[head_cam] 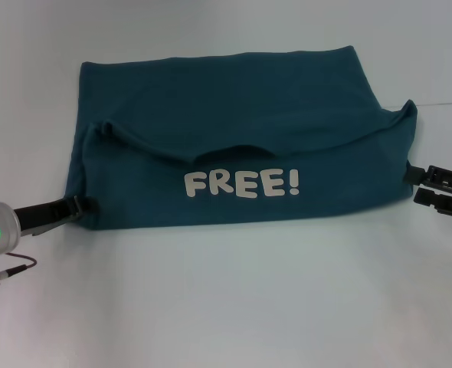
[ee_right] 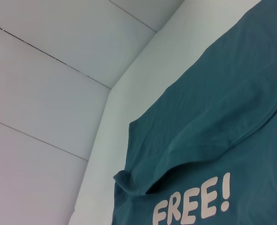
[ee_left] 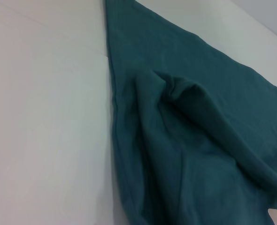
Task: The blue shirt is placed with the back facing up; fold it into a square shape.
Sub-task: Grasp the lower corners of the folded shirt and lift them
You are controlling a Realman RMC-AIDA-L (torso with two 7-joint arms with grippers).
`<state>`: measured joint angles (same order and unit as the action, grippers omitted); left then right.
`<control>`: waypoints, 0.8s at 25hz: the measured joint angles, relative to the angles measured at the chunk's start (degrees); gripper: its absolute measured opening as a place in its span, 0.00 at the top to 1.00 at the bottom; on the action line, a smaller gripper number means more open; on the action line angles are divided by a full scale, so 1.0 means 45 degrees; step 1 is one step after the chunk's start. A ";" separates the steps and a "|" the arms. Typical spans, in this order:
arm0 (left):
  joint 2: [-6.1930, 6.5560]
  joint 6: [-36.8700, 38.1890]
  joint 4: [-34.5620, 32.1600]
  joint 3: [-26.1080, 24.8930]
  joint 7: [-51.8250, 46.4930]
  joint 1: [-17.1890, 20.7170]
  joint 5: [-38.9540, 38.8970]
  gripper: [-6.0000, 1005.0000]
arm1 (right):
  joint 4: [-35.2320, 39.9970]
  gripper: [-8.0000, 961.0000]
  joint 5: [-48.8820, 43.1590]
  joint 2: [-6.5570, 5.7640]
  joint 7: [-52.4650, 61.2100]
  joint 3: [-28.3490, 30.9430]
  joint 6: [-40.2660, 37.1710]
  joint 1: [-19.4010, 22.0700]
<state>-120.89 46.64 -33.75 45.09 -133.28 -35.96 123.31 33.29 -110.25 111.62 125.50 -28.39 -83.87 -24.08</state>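
The blue shirt (head_cam: 241, 146) lies folded in half on the white worktop (head_cam: 226, 307), its "FREE!" print (head_cam: 241, 184) facing up. The left end effector (head_cam: 86, 205) touches one end, grip impossible to tell; the right end effector (head_cam: 419, 184), open, sits beside the other. Uneven pulls could skew the fold.

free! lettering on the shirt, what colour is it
Off-white lettering on the blue shirt; clearest in the head view.
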 joint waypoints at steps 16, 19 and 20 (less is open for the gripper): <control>0.0252 0.1262 -0.0139 -0.0560 -0.0254 -0.0019 -0.0127 0.99 | 0.0086 0.15 -0.0594 -0.0129 -0.0061 -0.0111 -0.0036 -0.0048; 0.0501 0.2356 -0.0185 -0.1404 -0.0320 -0.0179 -0.0150 0.99 | 0.0137 0.15 -0.1094 -0.0344 0.0057 -0.0115 -0.0030 -0.0215; 0.0546 0.2599 -0.0190 -0.1618 -0.0321 -0.0217 -0.0154 1.00 | 0.0147 0.15 -0.1237 -0.0448 0.0112 -0.0116 0.0000 -0.0300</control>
<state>-118.43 58.34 -34.61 37.81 -134.73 -36.94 122.62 33.95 -115.81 109.60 126.01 -28.91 -83.87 -25.43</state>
